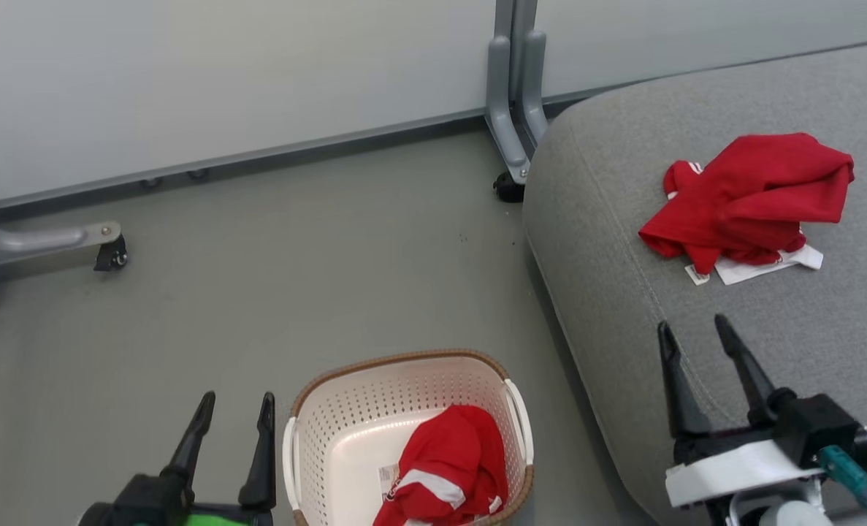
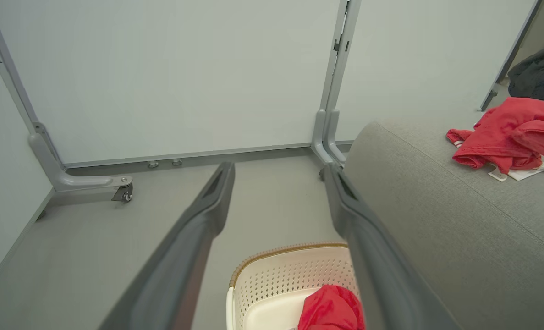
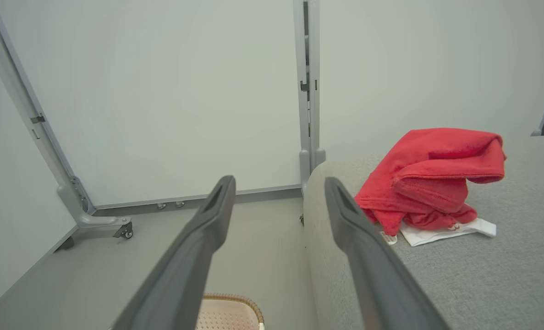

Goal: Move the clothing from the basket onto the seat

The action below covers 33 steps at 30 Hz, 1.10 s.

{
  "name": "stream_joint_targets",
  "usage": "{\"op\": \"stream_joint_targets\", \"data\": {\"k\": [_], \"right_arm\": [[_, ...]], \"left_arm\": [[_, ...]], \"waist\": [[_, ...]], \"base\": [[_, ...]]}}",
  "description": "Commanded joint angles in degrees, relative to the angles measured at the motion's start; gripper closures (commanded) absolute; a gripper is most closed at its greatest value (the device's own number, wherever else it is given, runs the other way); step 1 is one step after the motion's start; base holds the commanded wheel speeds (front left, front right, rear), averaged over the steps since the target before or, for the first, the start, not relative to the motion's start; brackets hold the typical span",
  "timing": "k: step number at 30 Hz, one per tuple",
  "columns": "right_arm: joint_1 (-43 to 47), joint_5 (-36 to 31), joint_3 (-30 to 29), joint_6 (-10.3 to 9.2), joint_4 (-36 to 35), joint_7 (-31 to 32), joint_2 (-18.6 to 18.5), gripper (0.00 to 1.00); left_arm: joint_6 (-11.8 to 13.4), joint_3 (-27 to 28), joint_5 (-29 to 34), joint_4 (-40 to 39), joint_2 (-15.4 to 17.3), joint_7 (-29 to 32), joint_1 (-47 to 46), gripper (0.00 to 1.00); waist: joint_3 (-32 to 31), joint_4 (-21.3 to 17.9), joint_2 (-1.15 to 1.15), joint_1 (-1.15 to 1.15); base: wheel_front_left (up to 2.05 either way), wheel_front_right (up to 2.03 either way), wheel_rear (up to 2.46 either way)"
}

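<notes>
Grey floor (image 1: 294, 256) and pale partition panels (image 1: 221, 73) on castor feet (image 1: 112, 256) framed what I saw on my screens.

My left gripper (image 1: 237, 400) hung at the lower left of the head view with its two dark fingers apart, holding nothing and touching nothing. It sat just left of the basket (image 1: 396, 359), beside the near handle rather than over the opening. In the left wrist view the left gripper (image 2: 278, 167) showed the same wide gap, with the basket (image 2: 290, 250) low between the fingers.

My right gripper (image 1: 692, 325) was spread too, and empty. Its fingertips pointed across the near part of the seat (image 1: 623, 256); I could not tell from the head view whether they touched the cushion. In the right wrist view the right gripper (image 3: 278, 179) straddled the seat's left edge, one finger with the floor behind it and the other with the seat (image 3: 482, 275) behind it.

The garment in the basket (image 1: 451, 456), red with a white stripe, lay crumpled against the right-hand wall, and a sticker showed on the basket's bottom beside it.

The garment on the seat (image 1: 751, 197), also red, lay bunched well ahead of the right gripper and apart from it. A white piece (image 1: 762, 267) stuck out from under its near edge; I could not tell whether it was a label or a stripe. The same heap showed in the right wrist view (image 3: 432, 174), just right of the right-hand finger.
</notes>
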Motion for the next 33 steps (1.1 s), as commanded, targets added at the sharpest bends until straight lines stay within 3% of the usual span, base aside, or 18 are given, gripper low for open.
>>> {"op": "stream_joint_targets", "data": {"k": [1, 8, 13, 20, 24, 33], "right_arm": [[-2.06, 0.43, -0.97, -0.06, -1.20, -0.17, -0.15, 0.00], [-8.21, 2.58, -5.04, -0.06, -4.60, -0.18, -0.12, 0.00], [-12.14, 3.90, -6.98, -0.06, -6.61, -0.18, -0.11, 0.00], [-16.82, 5.40, -8.14, -0.06, -10.27, -0.18, -0.11, 0.00], [-18.95, 4.91, -8.79, -0.06, -12.42, -0.18, -0.09, 0.00], [-21.44, 5.97, -9.39, -0.06, -15.12, -0.17, -0.09, 0.00]], "left_arm": [[-0.18, -0.51, -0.84, 0.10, 1.42, -0.02, -2.99, 0.00], [-0.19, -7.93, -4.27, 2.21, 7.99, -0.02, -13.47, 0.00], [-0.18, -16.46, -6.22, 5.43, 13.07, -0.01, -21.60, 0.00], [-0.18, -33.91, -10.72, 12.31, 19.08, -0.02, -33.59, 0.00], [-0.17, -44.58, -12.91, 16.86, 20.68, -0.02, -41.57, 0.00], [-0.16, -62.67, -19.86, 29.42, 21.06, 0.23, -55.36, 0.00]], "waist": [[5.41, -1.45, 0.00, 0.00], [17.12, -3.81, 0.00, 0.00], [24.03, -5.30, 0.00, 0.00], [32.94, -6.33, 0.00, 0.00], [37.82, -5.82, 0.00, 0.00], [46.84, -6.56, 0.00, 0.00]], "base": [[0.00, 0.00, 0.00], [0.00, 0.00, 0.00], [0.00, 0.00, 0.00], [0.00, 0.00, 0.00], [0.00, 0.00, 0.00], [0.00, 0.00, 0.00]]}}
